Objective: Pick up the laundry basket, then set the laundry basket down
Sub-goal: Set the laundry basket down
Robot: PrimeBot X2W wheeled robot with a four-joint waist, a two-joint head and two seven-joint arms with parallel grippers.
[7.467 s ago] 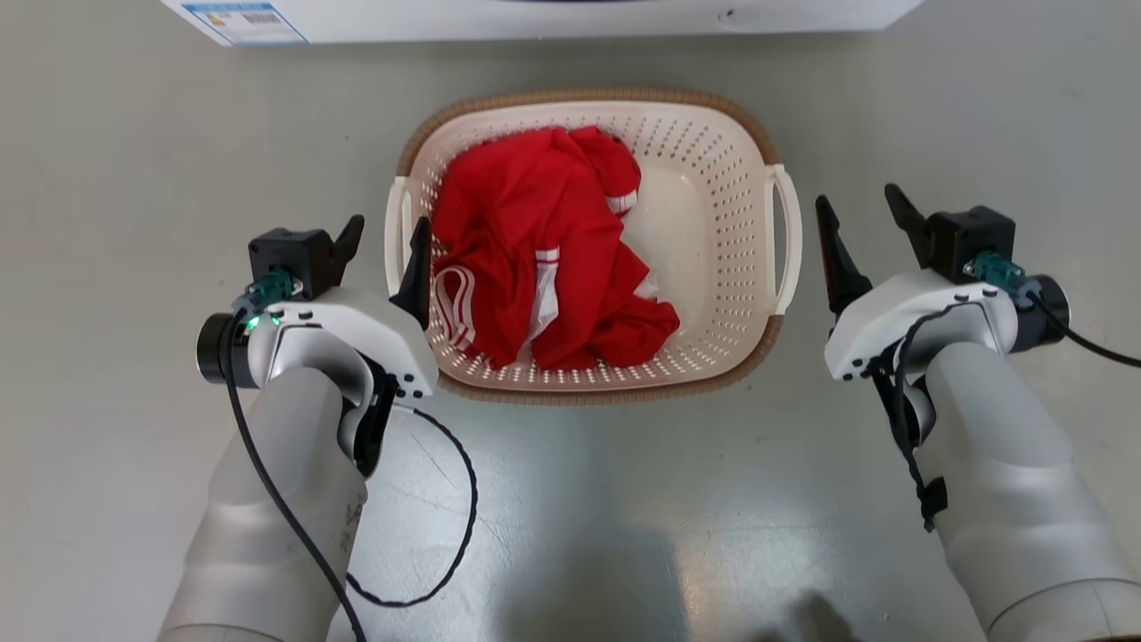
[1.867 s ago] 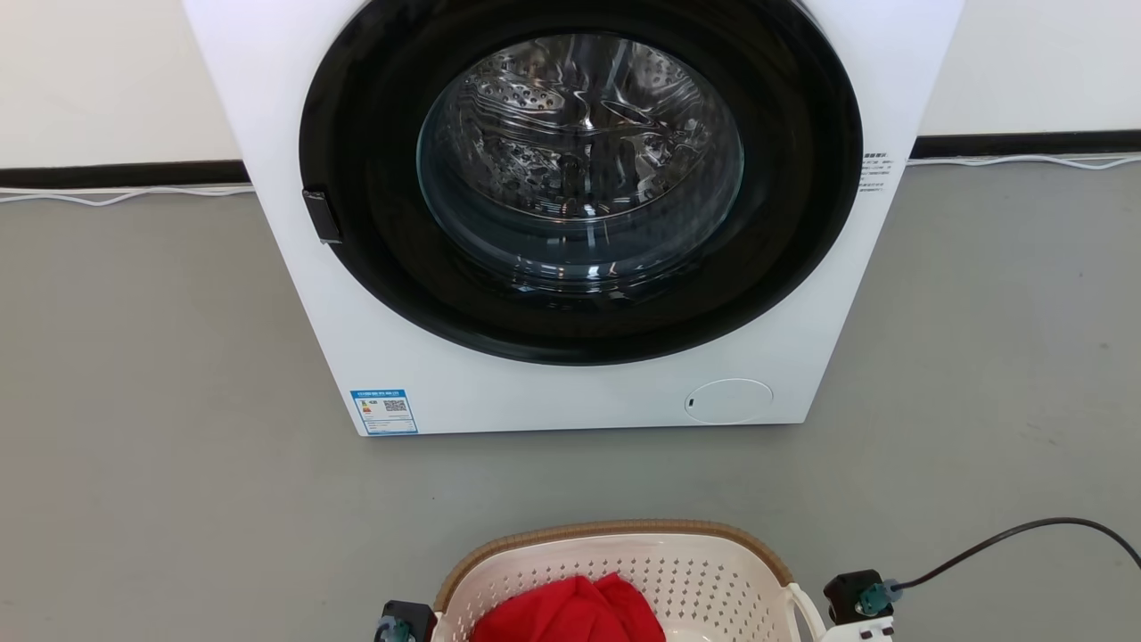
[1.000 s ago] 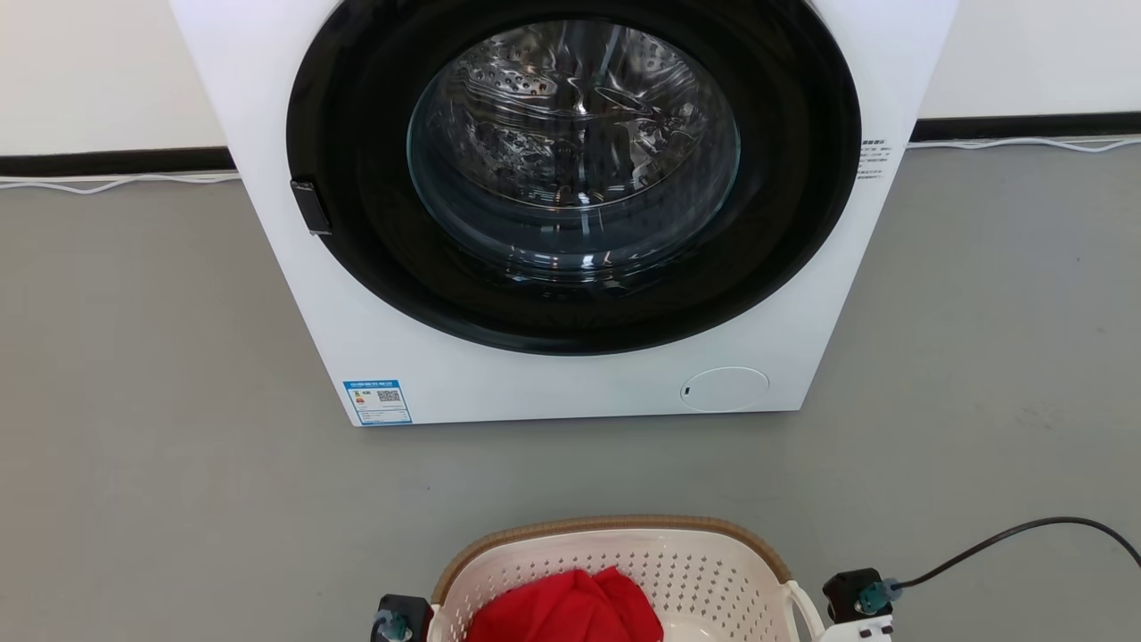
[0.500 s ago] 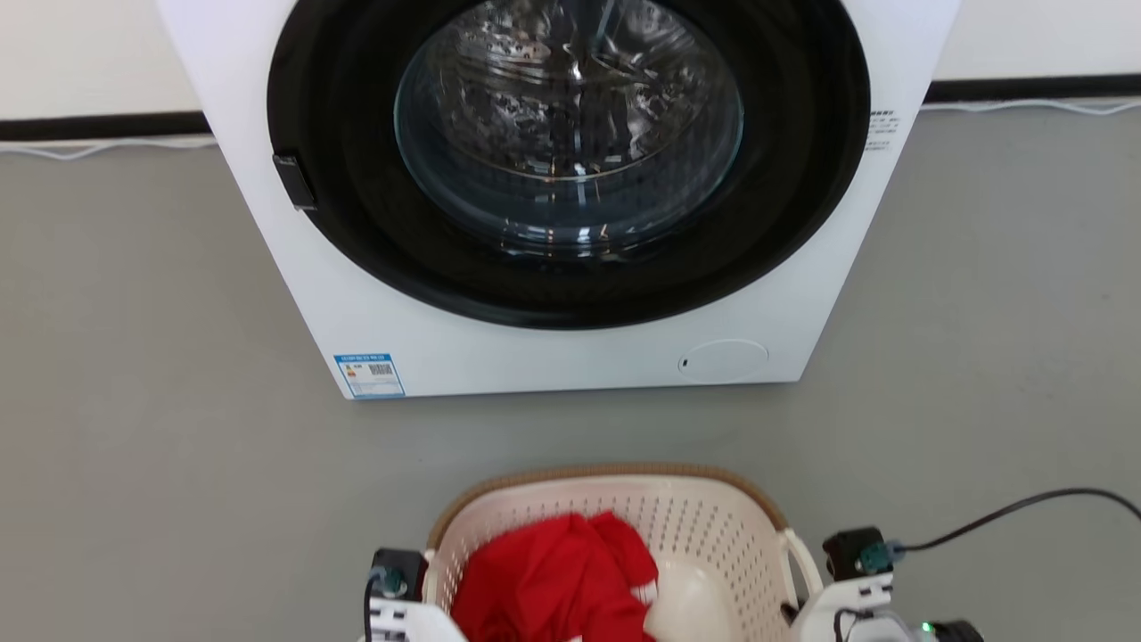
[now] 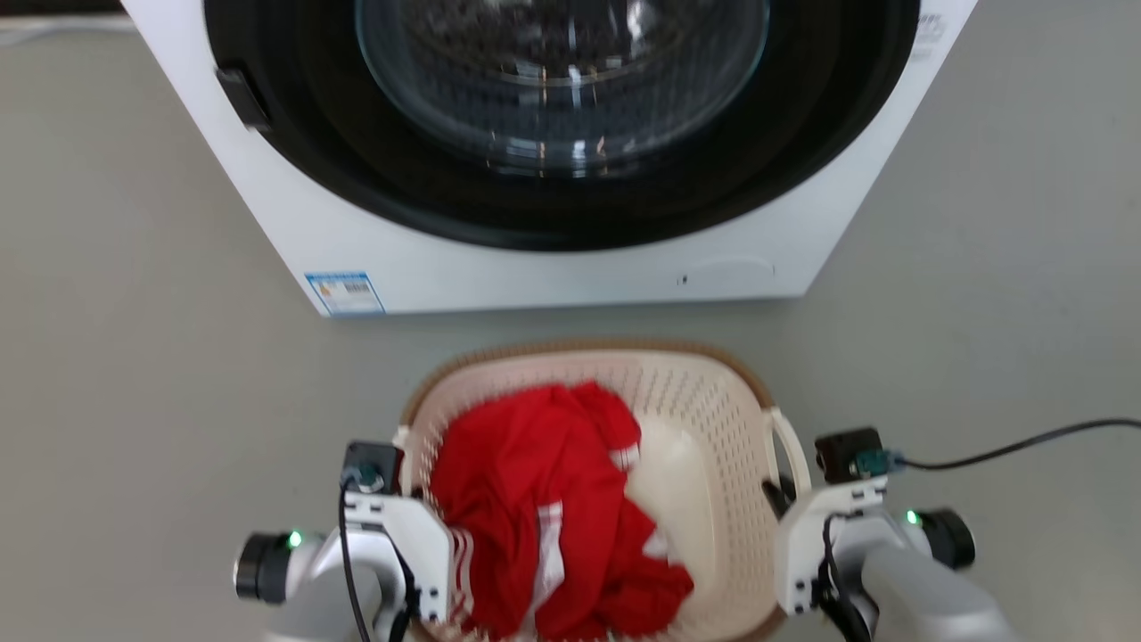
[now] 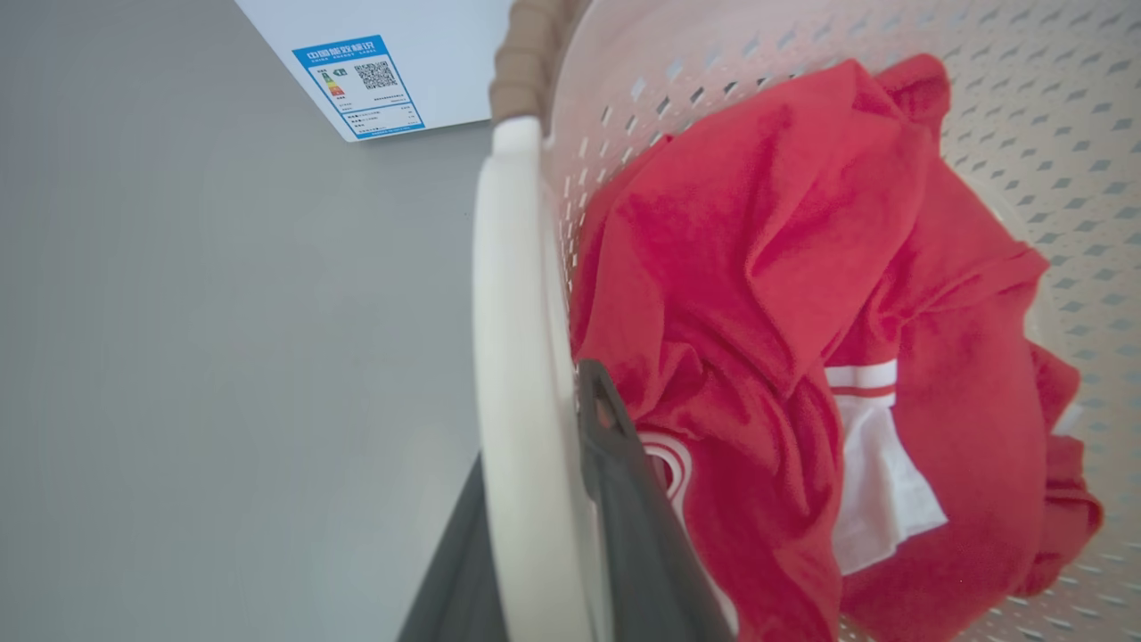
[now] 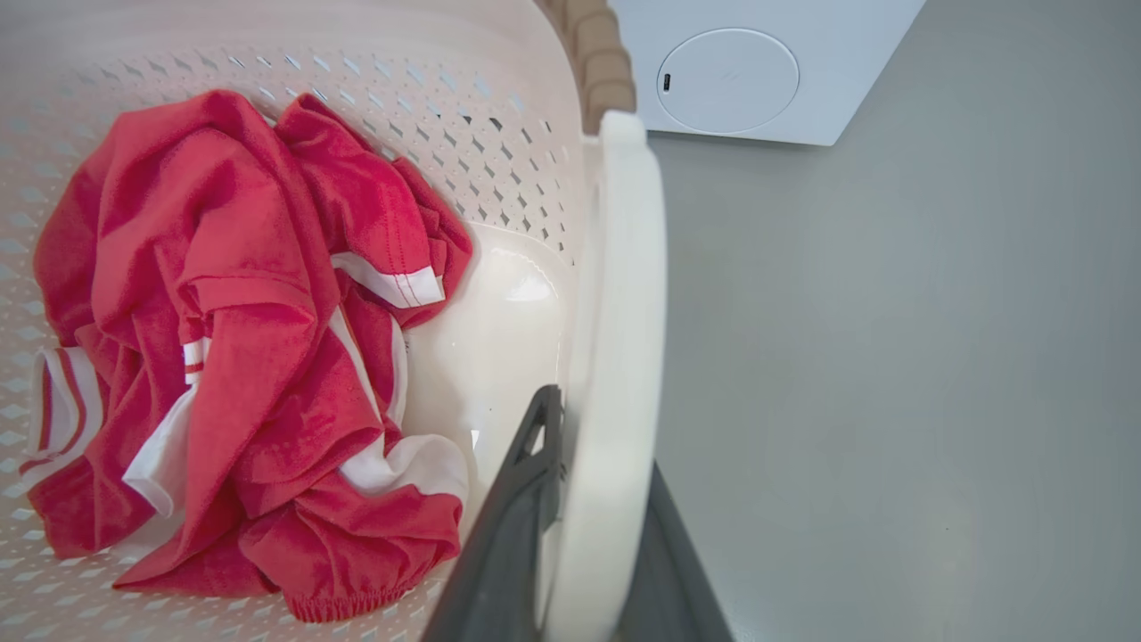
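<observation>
While the head camera pitches downward, the washing machine (image 5: 570,267) slides toward 12 o'clock of the head view and more of the laundry basket (image 5: 704,419) comes into frame. This shift belongs to the camera, not to the machine.

The real change is in the grasp. 7.5 s ago both hands stood open beside the basket, and the right one was clear of its handle. Now:

1. The left hand (image 6: 535,499), at 9 o'clock of the basket, is closed narrow on the left handle (image 6: 513,357), with one finger inside the wall and one outside.
2. The right hand (image 7: 597,455), at 3 o'clock, is clamped the same way on the right handle (image 7: 624,312).

The basket sits at 6 o'clock of the machine, near its front, between the two hands. The red garment (image 5: 535,499) lies loose inside, toward 9 o'clock. The views do not show whether the base touches the floor (image 5: 134,401).

Judgement: the two-handed grip needed for the lift is established. The downward pitch is consistent with the waist bending, so the set-down phase is probably in hand. Both hands should release only once the base bears fully on the floor, and should open together, or the basket may tip.
</observation>
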